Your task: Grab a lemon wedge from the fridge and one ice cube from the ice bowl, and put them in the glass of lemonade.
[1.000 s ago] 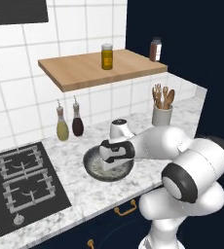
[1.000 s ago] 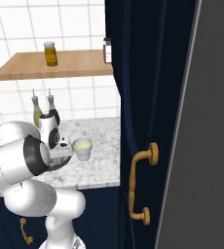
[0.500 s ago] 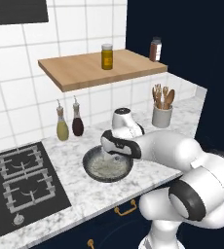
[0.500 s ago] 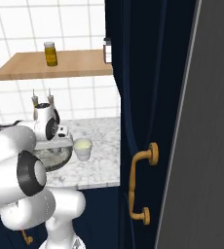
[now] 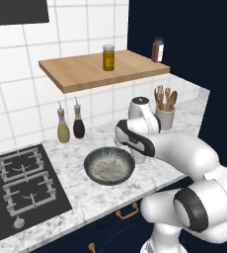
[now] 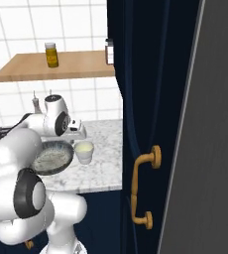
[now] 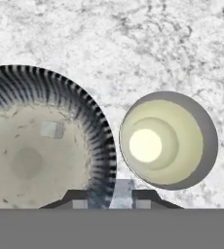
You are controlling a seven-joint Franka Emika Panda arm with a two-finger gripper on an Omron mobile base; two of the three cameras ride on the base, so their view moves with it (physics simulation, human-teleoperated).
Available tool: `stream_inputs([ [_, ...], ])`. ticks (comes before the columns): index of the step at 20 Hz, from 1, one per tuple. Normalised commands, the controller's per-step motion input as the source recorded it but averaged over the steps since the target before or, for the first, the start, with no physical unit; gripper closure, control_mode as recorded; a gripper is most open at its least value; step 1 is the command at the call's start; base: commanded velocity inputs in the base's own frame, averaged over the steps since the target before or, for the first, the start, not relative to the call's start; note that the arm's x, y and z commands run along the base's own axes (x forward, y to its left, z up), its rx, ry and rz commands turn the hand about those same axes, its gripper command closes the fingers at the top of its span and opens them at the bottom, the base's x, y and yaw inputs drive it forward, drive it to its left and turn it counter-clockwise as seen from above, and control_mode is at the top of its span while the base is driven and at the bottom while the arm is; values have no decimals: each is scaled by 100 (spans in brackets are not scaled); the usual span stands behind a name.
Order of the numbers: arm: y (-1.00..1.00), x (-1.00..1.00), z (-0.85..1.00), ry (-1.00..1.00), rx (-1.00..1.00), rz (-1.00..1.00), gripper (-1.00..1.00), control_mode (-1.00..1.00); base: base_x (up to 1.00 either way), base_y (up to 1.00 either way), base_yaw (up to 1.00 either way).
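Note:
My gripper point(image 7: 122, 195) is shut on a small pale ice cube point(image 7: 122, 187), hovering over the gap between the ice bowl point(image 7: 92, 121) and the glass of lemonade point(image 7: 168, 141). The dark speckled ice bowl point(image 5: 109, 166) has another ice cube point(image 7: 52, 129) lying on its pale inside. The small whitish glass of lemonade point(image 6: 84, 151) stands just right of the ice bowl point(image 6: 51, 158), with the gripper point(image 6: 79, 134) a little above it. The lemon wedge is out of view. Whether the tall grey panel point(image 6: 212, 149) at the right belongs to the fridge I cannot tell.
A holder with wooden utensils point(image 5: 165, 106) stands behind the arm, and two bottles point(image 5: 70, 124) stand by the tiled wall. A wooden shelf point(image 5: 100, 69) with jars hangs above. The hob point(image 5: 21, 183) is at left, a navy cabinet with a brass handle point(image 6: 143, 188) at right.
The gripper shut on an ice cube in the bowl, then lifted and swung right from over the bowl's middle toward the glass.

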Motion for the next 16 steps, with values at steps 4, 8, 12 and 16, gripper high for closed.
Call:
stream_inputs([
  [4,-30,73,0,14,5,3,100,-100,0,0,0],
  [8,-10,34,-26,2,0,0,100,-100,0,0,0],
  [12,-7,12,-54,0,0,0,100,-100,0,0,0],
  [16,-14,0,-34,0,0,0,100,-100,0,0,0],
])
